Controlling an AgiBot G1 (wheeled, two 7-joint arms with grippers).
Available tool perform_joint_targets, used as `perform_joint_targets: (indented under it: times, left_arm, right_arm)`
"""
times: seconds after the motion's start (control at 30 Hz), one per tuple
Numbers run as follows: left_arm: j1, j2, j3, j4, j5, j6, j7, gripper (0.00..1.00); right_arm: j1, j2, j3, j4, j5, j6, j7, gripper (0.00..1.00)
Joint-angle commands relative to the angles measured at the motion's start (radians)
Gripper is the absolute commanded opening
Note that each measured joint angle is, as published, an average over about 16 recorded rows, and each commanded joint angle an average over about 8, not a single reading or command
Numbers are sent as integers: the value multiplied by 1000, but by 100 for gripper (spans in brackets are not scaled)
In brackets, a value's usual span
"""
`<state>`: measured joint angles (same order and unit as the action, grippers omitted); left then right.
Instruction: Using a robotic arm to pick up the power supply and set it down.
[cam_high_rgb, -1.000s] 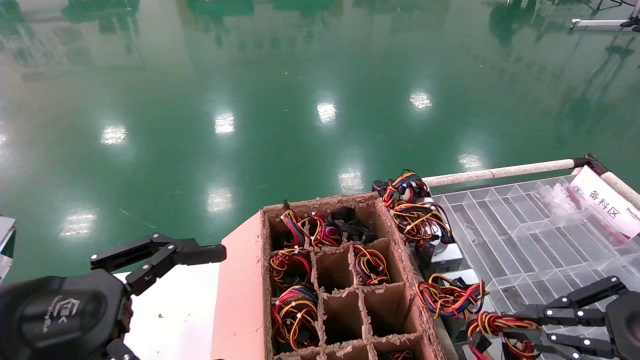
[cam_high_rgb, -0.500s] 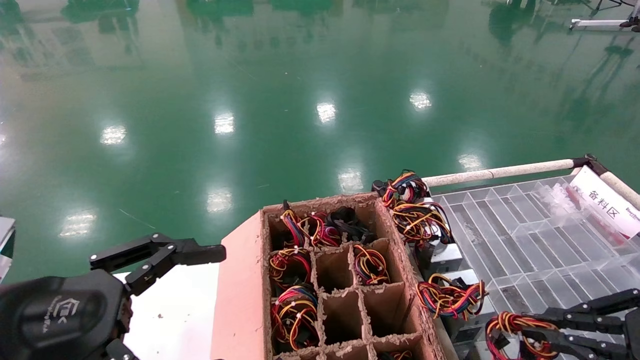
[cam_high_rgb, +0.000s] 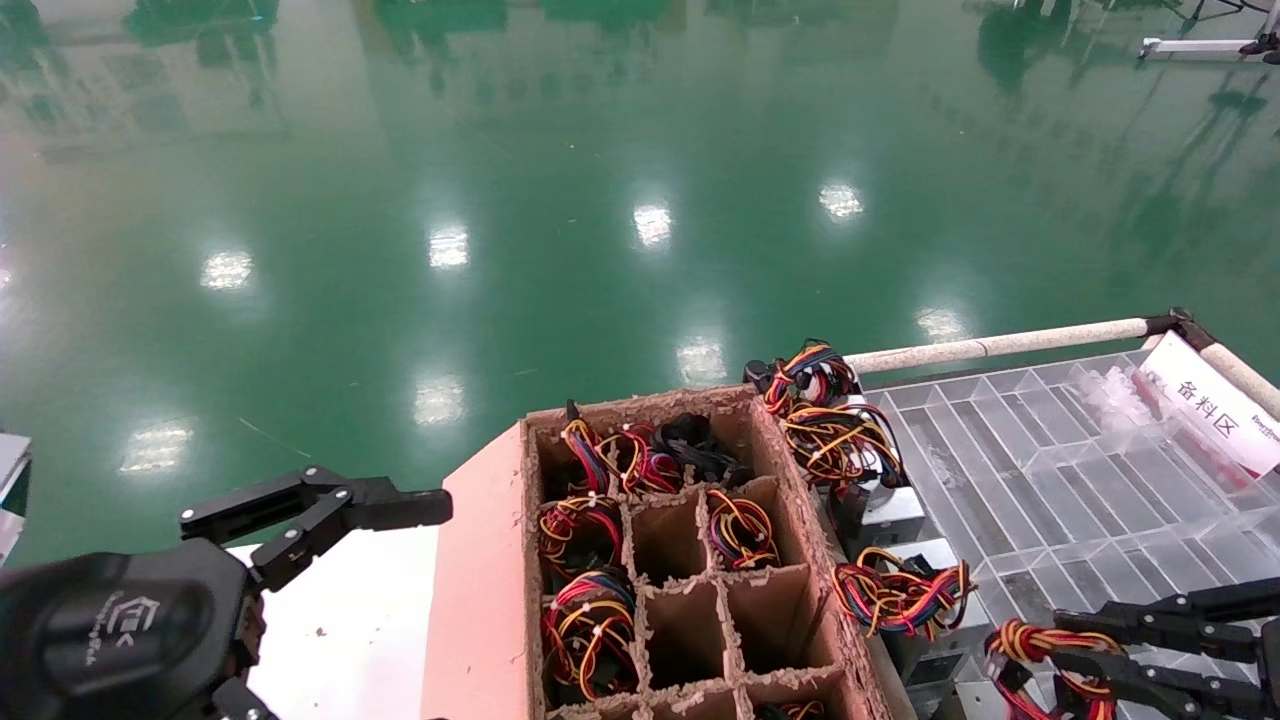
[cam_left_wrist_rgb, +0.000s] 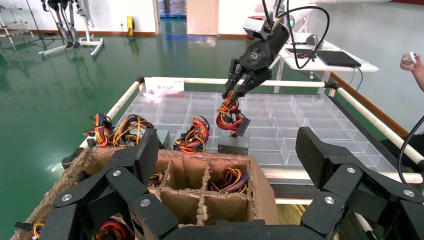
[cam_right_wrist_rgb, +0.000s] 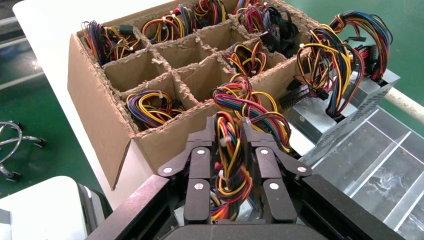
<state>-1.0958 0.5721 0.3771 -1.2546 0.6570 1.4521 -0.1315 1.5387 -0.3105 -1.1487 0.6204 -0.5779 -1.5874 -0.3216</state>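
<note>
The power supply (cam_left_wrist_rgb: 233, 142) sits on the clear tray (cam_left_wrist_rgb: 295, 120) just right of the carton (cam_high_rgb: 690, 570), its wire bundle (cam_right_wrist_rgb: 229, 150) pinched in the right pincer (cam_right_wrist_rgb: 231, 145), whose fingers are closed on the wires. The left pincer (cam_high_rgb: 330, 510) hangs spread wide apart, left of the carton, over the white bench (cam_high_rgb: 350, 620).

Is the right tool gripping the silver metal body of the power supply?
No, the right tool is closed on the power supply's coloured wire bundle instead.
</note>
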Motion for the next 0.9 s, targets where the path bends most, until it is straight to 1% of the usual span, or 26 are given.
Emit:
perform_joint_targets:
  times: [0.03,0.23,0.57,0.7,0.9]
  left_arm:
    - [0,0,0,0,0,0,0,100]
    - [0,0,0,0,0,0,0,100]
    - [0,0,0,0,0,0,0,100]
    - [0,0,0,0,0,0,0,100]
    - [0,0,0,0,0,0,0,100]
  right_arm:
    - [2,0,2,3,-5,-1,0,100]
    - [4,6,4,33,6,11,11,100]
    - [23,42,20,163,49,32,64,100]
    - [5,33,51,186,45,36,83,100]
    - [-42,0,133,232,26,41,126,100]
